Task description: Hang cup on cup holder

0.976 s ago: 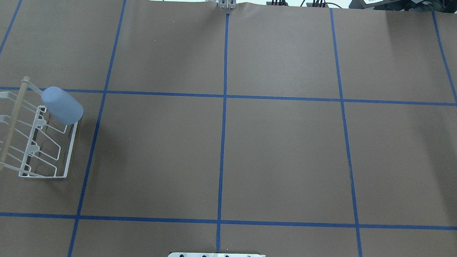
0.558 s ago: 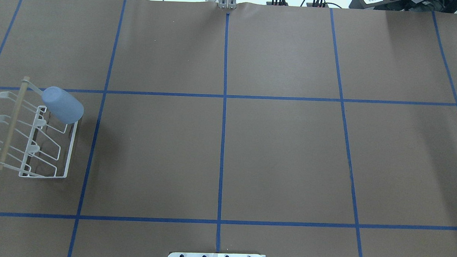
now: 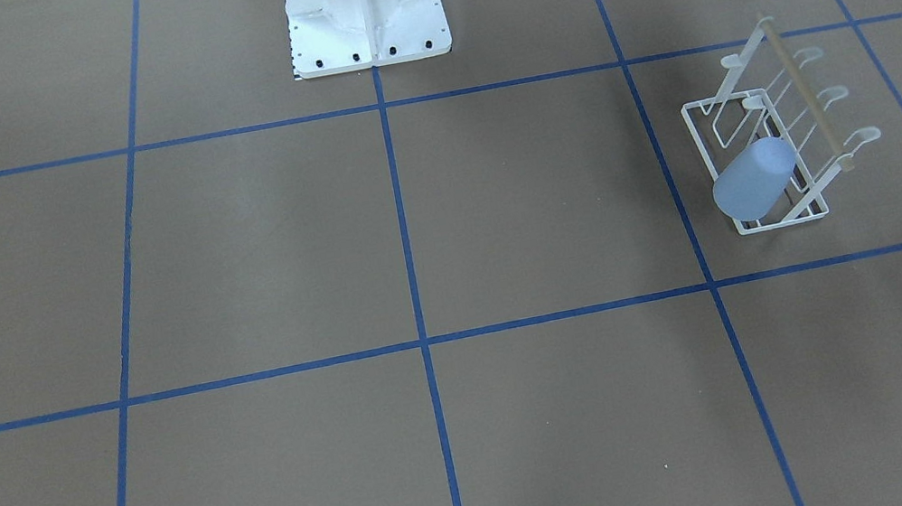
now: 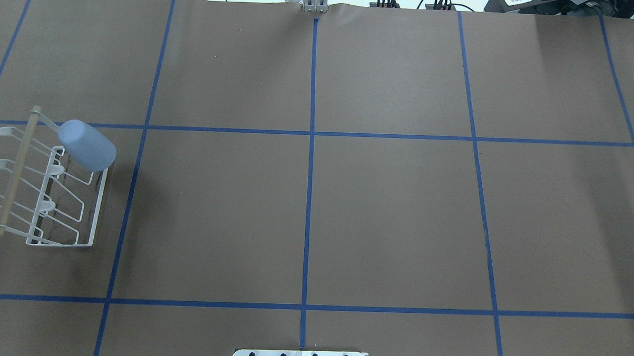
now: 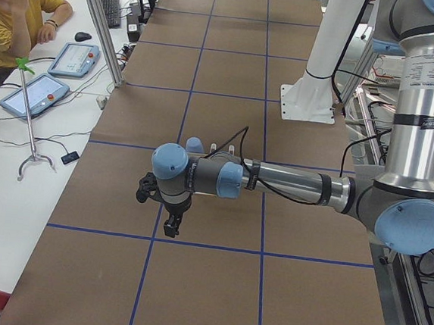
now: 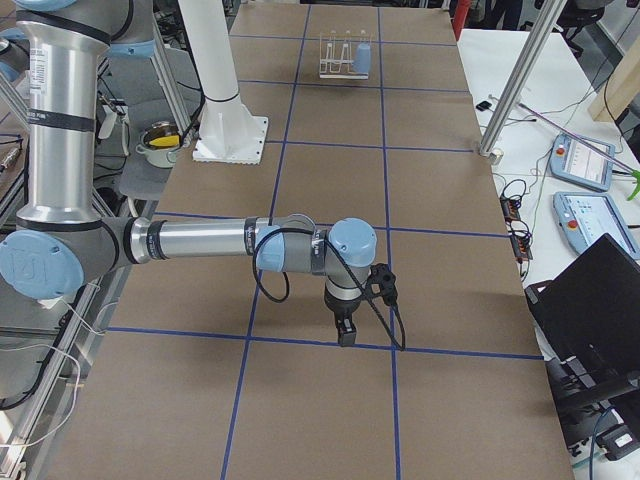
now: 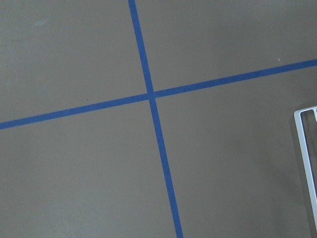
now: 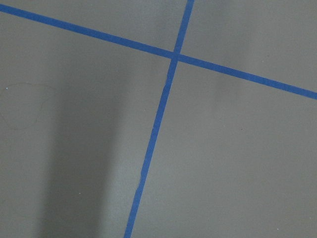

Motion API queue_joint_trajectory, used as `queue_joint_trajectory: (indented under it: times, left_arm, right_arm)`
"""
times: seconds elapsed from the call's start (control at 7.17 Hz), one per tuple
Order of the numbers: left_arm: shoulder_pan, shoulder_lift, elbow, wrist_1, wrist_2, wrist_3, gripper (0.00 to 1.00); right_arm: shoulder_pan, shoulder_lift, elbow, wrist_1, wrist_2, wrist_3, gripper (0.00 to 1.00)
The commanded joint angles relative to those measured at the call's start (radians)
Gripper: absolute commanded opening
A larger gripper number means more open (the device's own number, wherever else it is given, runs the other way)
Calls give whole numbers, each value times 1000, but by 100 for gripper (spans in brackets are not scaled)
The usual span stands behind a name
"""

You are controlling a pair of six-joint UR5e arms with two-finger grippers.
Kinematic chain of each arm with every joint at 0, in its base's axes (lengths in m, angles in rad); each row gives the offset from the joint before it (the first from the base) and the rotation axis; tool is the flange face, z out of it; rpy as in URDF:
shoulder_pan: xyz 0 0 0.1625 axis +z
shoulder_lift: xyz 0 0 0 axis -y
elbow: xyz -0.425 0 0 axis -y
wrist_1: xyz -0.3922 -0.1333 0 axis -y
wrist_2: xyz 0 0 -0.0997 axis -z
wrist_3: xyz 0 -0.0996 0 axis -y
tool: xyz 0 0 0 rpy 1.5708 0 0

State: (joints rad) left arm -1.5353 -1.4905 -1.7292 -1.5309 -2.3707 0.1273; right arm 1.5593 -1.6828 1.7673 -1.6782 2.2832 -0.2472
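Observation:
The pale blue cup (image 4: 86,145) sits upside down and tilted over a prong at the far end of the white wire cup holder (image 4: 99,202), at the table's left edge. Both also show in the front-facing view, the cup (image 3: 755,179) on the holder (image 3: 807,103), and small in the exterior right view (image 6: 362,58). My left gripper (image 5: 171,227) shows only in the exterior left view, hanging above the table beside the holder; I cannot tell whether it is open or shut. My right gripper (image 6: 345,335) shows only in the exterior right view, pointing down over the table far from the holder; I cannot tell its state.
The brown table cover is crossed by blue tape lines (image 4: 311,133). The white robot base (image 3: 363,2) stands at the table's middle edge. A corner of the holder's frame (image 7: 303,144) shows in the left wrist view. An operator (image 5: 17,16) sits beside tablets past the far side.

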Motion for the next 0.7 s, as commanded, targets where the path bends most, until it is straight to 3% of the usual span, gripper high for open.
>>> queue_joint_trajectory:
  times: [0.0, 0.56]
  left_arm:
    - [0, 44, -55, -2, 33, 2, 98]
    - [1, 55, -59, -3, 79, -3, 98]
  right_arm:
    - [2, 2, 17, 2, -1, 52, 100]
    - [2, 5, 40, 2, -1, 105, 100]
